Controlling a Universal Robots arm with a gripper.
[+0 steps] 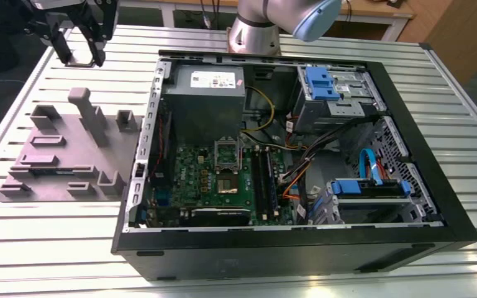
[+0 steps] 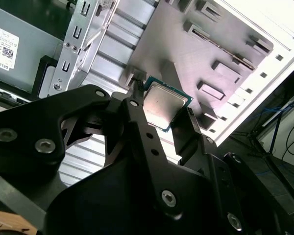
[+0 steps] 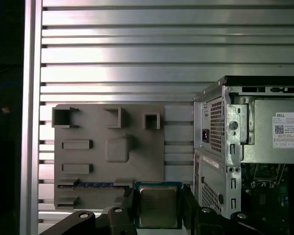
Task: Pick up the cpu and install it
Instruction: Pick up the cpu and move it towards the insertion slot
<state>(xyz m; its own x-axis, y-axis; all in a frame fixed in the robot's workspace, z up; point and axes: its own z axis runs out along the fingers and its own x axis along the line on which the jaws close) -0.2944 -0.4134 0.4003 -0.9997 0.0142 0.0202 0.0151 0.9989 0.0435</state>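
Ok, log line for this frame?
tool: shut on cpu | cpu: in air, clear of tray, outside case | install: not done

One cpu [image 2: 162, 105], one gripper [image 1: 79, 59], one computer case [image 1: 288, 248]

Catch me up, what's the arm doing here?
The black gripper is shut on the small square silver-topped cpu, pinching two opposite edges. In the exterior view it hangs above the slatted table near the grey moulded fixture plate, on the exterior view's left of the open black computer case. The cpu is not yet on the green motherboard.
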